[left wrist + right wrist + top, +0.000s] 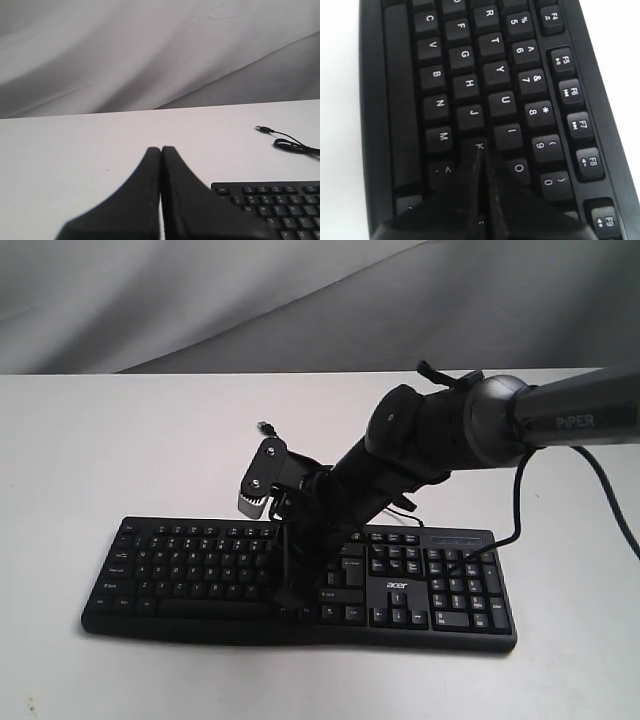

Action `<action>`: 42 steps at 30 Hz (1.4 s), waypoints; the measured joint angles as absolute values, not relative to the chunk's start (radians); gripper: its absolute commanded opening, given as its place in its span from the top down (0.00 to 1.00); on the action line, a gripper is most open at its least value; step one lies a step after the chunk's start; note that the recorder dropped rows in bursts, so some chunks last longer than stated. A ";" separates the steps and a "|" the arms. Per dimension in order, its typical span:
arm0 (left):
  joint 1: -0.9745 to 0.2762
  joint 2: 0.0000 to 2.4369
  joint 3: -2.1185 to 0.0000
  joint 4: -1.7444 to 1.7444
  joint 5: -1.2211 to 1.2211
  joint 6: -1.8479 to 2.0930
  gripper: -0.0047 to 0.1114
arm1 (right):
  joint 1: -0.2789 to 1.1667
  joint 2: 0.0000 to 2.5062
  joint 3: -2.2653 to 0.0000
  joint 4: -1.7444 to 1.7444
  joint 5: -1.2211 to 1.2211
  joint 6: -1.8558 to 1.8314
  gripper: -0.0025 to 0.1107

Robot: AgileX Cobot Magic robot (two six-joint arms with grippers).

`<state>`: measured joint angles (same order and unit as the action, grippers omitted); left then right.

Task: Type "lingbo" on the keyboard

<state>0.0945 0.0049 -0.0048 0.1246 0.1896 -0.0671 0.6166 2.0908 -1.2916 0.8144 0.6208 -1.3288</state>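
The black keyboard with white legends and an acer logo lies across the front of the white table. My right gripper reaches in from the right and points steeply down at the middle letter keys. In the right wrist view its shut tips sit at the edge of the K key, beside I and O on the keyboard; the keys beneath the fingers are hidden. Whether it presses a key I cannot tell. My left gripper is shut and empty over bare table, beside the Esc corner of the keyboard.
The thin black USB cable loops on the table behind the keyboard, its plug lying loose. A grey draped cloth backs the table. The right arm's own cable hangs over the number pad.
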 measured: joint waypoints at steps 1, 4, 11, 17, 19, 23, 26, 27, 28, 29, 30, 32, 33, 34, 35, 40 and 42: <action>0.095 0.005 -0.005 0.125 0.190 -0.067 0.96 | 0.617 2.091 -1.289 0.814 0.619 -1.329 0.98; 0.095 0.005 -0.005 0.125 0.190 -0.067 0.96 | 0.617 2.091 -1.285 0.812 0.616 -1.329 0.98; 0.095 0.005 -0.005 0.125 0.190 -0.067 0.96 | 0.617 2.091 -1.284 0.812 0.614 -1.329 0.98; 0.095 0.005 -0.005 0.125 0.190 -0.067 0.96 | 0.617 2.095 -1.284 0.812 0.612 -1.329 0.98; 0.095 0.005 -0.005 0.125 0.190 -0.067 0.96 | 0.617 2.103 -1.284 0.816 0.612 -1.329 0.98; 0.095 0.005 -0.005 0.125 0.190 -0.067 0.96 | 0.617 2.106 -1.284 0.824 0.614 -1.329 0.98; 0.095 0.005 -0.005 0.125 0.190 -0.067 0.96 | 0.617 2.098 -1.284 0.822 0.618 -1.329 0.98; 0.095 0.005 -0.005 0.125 0.190 -0.067 0.96 | 0.617 2.094 -1.284 0.820 0.618 -1.329 0.98; 0.095 0.005 -0.005 0.125 0.190 -0.067 0.96 | 0.622 2.088 -1.284 0.816 0.618 -1.329 0.98; 0.095 0.005 -0.005 0.125 0.190 -0.067 0.96 | 0.627 2.083 -1.284 0.815 0.615 -1.329 0.98; 0.095 0.005 -0.005 0.125 0.190 -0.067 0.96 | 0.631 2.079 -1.286 0.815 0.611 -1.329 0.98; 0.095 0.005 -0.005 0.125 0.190 -0.067 0.96 | 0.646 2.077 -1.302 0.815 0.609 -1.329 0.98; 0.095 0.005 -0.005 0.125 0.190 -0.067 0.96 | 0.651 2.077 -1.314 0.815 0.606 -1.329 0.98; 0.095 0.005 -0.005 0.125 0.190 -0.067 0.96 | 0.656 2.077 -1.324 0.815 0.604 -1.329 0.98; 0.095 0.005 -0.005 0.125 0.190 -0.067 0.96 | 0.663 2.077 -1.336 0.815 0.600 -1.329 0.98; 0.095 0.005 -0.005 0.125 0.190 -0.067 0.96 | 0.674 2.092 -1.369 0.815 0.589 -1.310 0.98; 0.095 0.005 -0.005 0.125 0.190 -0.067 0.96 | 0.672 2.105 -1.369 0.815 0.587 -1.305 0.98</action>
